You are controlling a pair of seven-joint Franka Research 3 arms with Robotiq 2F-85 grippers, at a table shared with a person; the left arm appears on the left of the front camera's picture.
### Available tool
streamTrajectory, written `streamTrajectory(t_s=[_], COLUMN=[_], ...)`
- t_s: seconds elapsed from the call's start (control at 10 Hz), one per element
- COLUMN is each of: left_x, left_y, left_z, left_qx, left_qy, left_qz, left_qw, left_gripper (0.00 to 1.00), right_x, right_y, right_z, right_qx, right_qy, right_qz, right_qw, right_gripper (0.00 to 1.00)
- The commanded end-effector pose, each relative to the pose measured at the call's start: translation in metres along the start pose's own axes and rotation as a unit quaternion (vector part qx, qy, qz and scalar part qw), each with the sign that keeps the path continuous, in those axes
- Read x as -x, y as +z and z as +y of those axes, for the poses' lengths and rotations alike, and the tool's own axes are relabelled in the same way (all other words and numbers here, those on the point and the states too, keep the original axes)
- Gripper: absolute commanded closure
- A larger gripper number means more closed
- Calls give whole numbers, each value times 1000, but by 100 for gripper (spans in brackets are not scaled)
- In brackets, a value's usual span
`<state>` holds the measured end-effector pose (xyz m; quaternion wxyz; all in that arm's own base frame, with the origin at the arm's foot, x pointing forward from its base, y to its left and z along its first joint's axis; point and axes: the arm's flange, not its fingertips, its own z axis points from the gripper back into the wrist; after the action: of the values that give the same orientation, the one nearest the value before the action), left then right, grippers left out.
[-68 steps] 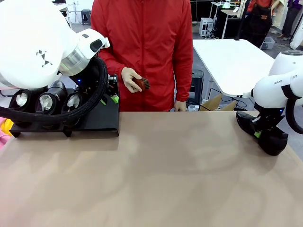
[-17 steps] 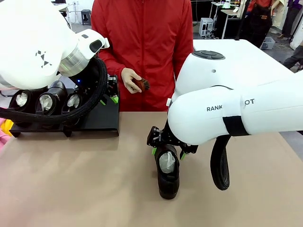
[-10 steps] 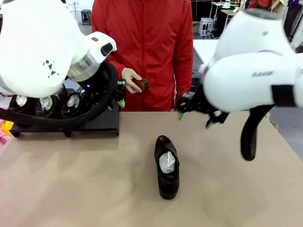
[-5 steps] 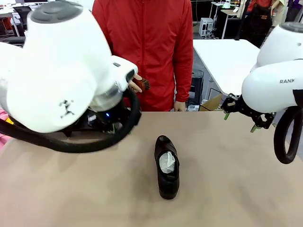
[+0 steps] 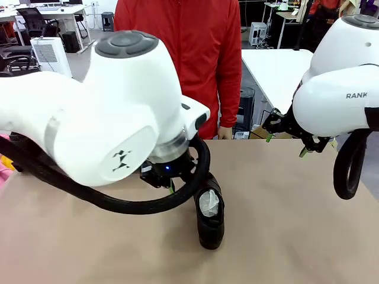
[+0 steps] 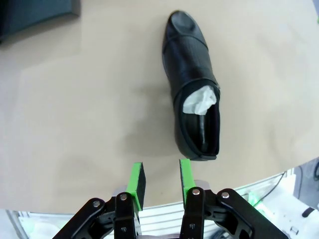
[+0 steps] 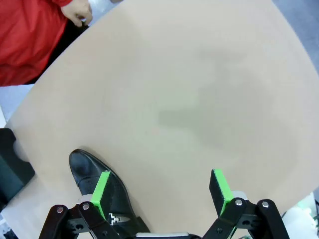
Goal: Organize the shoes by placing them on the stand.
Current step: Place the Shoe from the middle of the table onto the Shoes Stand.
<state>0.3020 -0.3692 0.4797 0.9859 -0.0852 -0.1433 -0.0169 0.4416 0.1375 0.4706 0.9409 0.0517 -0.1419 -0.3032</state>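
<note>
While the shoe (image 6: 193,94) stays put on the table (image 5: 89,248), the left gripper (image 6: 160,180) has swung over, jaws part-spread and empty, shoe just beyond them; the right gripper (image 7: 162,191) hangs wide-spread.

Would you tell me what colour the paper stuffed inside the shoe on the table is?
White, against the glossy black shoe; the paper shows best in the left wrist view.

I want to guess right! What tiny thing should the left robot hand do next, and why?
Probably drop down over the shoe and close on it. The shoe lies alone on the table, off the stand, and the left gripper hangs above it holding nothing. The right gripper is open and off to the side.
</note>
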Motion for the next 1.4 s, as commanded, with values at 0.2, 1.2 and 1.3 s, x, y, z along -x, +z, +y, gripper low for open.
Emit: streamTrajectory(t_s=[0.2, 1.2, 1.3], left_x=[-8, -18, -20], left_y=[-47, -115, -124], left_z=[-22, -52, -51], left_qx=[5, -31, -35], left_qy=[-7, -1, 5], left_qz=[35, 32, 29], left_qw=[999, 999, 999], left_gripper=[60, 60, 60], right_x=[-6, -6, -6], right_y=[0, 0, 0], right_z=[-6, -6, -6], right_qx=[-10, -10, -10], right_qy=[5, 5, 5], right_qz=[10, 10, 10], right_qw=[1000, 1000, 1000], right_gripper=[0, 0, 0])
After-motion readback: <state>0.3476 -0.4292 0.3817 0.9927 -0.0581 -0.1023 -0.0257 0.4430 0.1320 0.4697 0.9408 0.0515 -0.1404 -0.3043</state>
